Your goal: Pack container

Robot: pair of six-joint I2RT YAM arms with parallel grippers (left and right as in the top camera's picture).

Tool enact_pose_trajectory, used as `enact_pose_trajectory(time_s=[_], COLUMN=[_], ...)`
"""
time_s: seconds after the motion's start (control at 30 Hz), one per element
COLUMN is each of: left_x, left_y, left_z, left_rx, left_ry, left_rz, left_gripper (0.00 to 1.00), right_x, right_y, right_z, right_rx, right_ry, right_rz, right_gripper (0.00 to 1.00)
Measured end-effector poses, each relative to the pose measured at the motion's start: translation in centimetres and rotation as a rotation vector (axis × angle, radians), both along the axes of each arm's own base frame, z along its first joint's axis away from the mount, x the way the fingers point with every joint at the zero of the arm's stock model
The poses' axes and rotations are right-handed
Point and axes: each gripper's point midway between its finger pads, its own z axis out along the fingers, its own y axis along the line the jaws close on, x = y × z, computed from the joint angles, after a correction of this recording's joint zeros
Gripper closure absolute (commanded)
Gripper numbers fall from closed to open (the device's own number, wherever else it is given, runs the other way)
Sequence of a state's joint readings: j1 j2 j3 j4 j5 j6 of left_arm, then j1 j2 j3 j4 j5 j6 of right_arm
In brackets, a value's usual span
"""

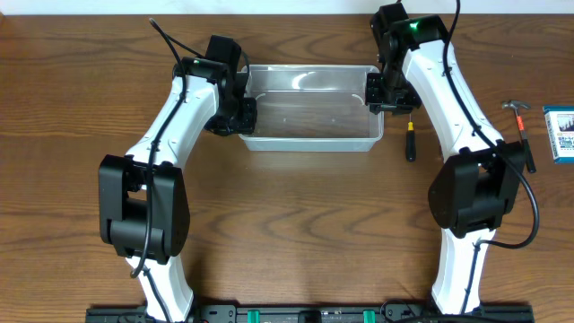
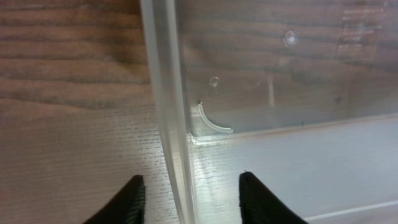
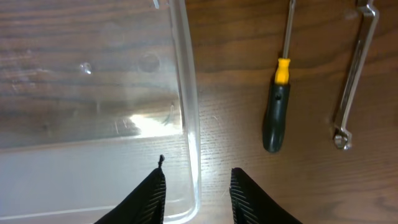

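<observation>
Left end effector was apart, straddling the container wall, not pinching it. Right end effector was likewise apart over the opposite wall, with a screwdriver lying just outside it.

Container top: the clear rectangular plastic container at the middle of the wooden table's far edge is open upward; free way down to its floor.
Left end wall: stands between the left gripper's parted fingers, with a gap on each side.
Right end wall: likewise between the right gripper's fingers, untouched.
Right of container: a black-handled screwdriver with a yellow collar lies near the wall, with a bare strip between.
Toward right edge: a slim silver metal tool, then a small blue-and-white box.
Flanks: the white-and-black left arm and right arm block sideways approach.
Near half: broad bare wood between the arms.
</observation>
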State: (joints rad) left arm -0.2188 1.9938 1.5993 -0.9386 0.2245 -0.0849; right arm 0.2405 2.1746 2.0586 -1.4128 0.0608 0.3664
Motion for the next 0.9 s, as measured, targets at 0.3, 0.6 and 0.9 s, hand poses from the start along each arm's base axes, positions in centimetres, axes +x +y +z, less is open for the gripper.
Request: enact_pose_trajectory(time_s=[0.3,0.6,0.9], left_x=[0.1,1.1,3.5], left_y=[0.6,1.6,1.9], left_z=[-0.1,-0.1,3.1], left_rx=[0.036,0.098,0.08], left_ry=[-0.008,-0.05,-0.206], left_rz=[0.003,0.015,0.034], left_gripper=[0.71,0.7,0.51], right_x=[2.2,1.7,0.9], right_y=[0.5,0.7,2.1], right_z=[2.3,9.8,11.0], right_rx=[0.032,0.075,0.097], right_ry=[-0.14,-0.329,-0.346], right_rz=[0.022,0.069,0.125], right_gripper=[0.65,0.64,0.64])
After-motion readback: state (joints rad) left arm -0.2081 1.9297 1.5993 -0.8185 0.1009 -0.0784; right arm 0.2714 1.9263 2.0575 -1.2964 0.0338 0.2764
